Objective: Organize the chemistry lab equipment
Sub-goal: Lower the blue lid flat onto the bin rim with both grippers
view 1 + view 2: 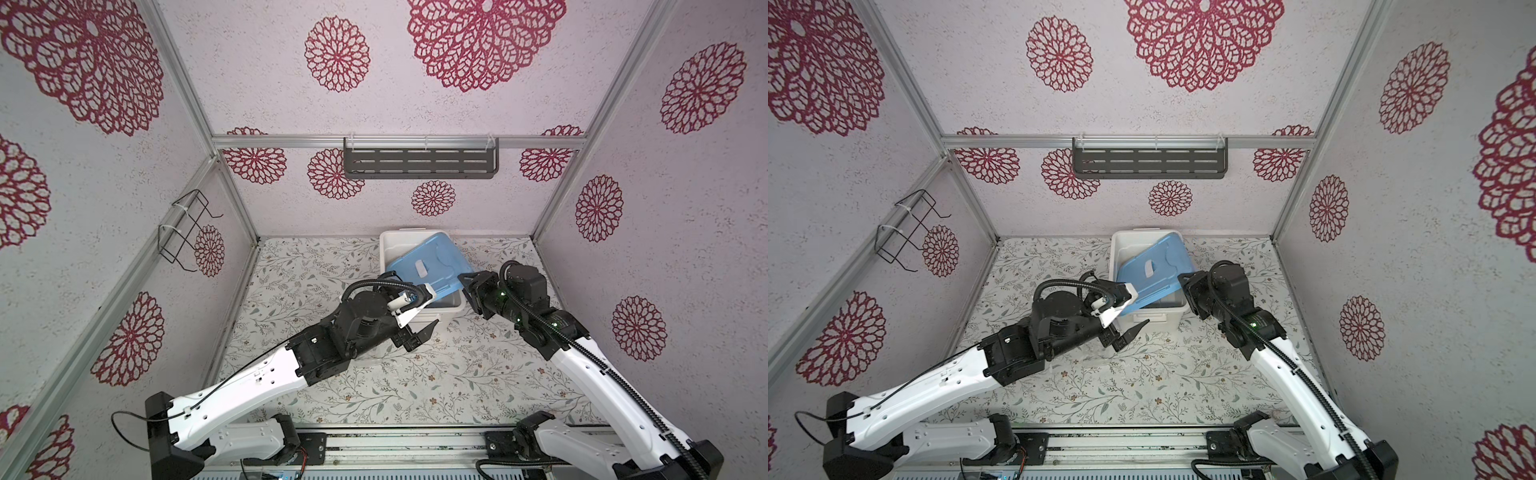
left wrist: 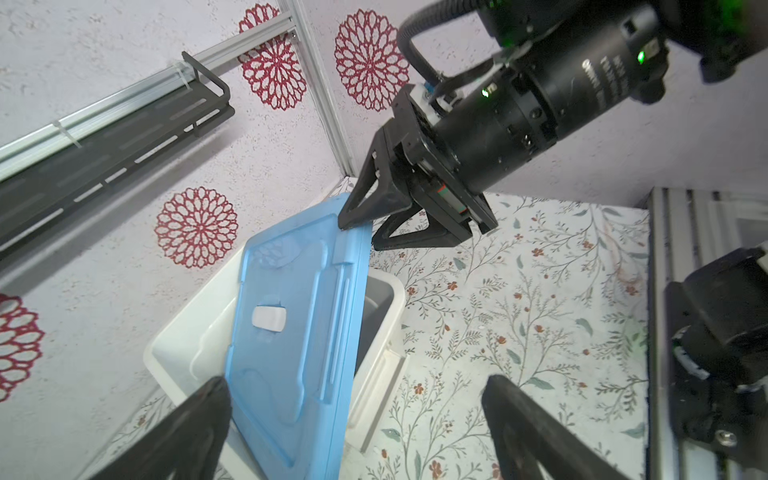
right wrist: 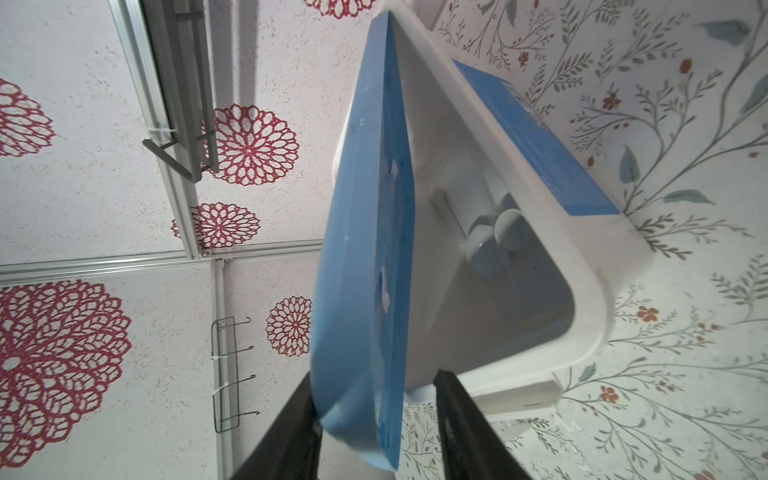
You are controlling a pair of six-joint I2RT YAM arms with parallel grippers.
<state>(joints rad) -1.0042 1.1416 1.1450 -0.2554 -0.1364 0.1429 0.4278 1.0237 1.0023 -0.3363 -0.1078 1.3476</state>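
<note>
Overhead, lid [image 1: 428,262]: blue, tilted and skewed across the white tub [image 1: 388,249], not seated; alike in both top views.
Overhead, arms: left gripper [image 1: 424,311] at the lid's near corner, right gripper [image 1: 467,286] at its right-hand edge; bare floral surface [image 1: 415,395] around.
Left wrist, left gripper [image 2: 355,382]: jaws spread wide, holding nothing; lid's low corner just beside one jaw.
Left wrist, right gripper [image 2: 359,232]: jaws parted, straddling the lid's far corner.
Right wrist, right gripper [image 3: 374,382]: lid edge between parted jaws, daylight on one side; apparently not clamped.
Right wrist, tubes [image 3: 488,245]: lying inside the tub, under the raised lid; no other lab item visible.
Risk: lid probably propped on the rim alone; could slide down onto the tubes or off onto the surface if brushed by a withdrawing jaw; could jam crooked if pressed without squaring first.
Count: tubes, two; lid, one; tub, one; grippers, two, neither gripping.
</note>
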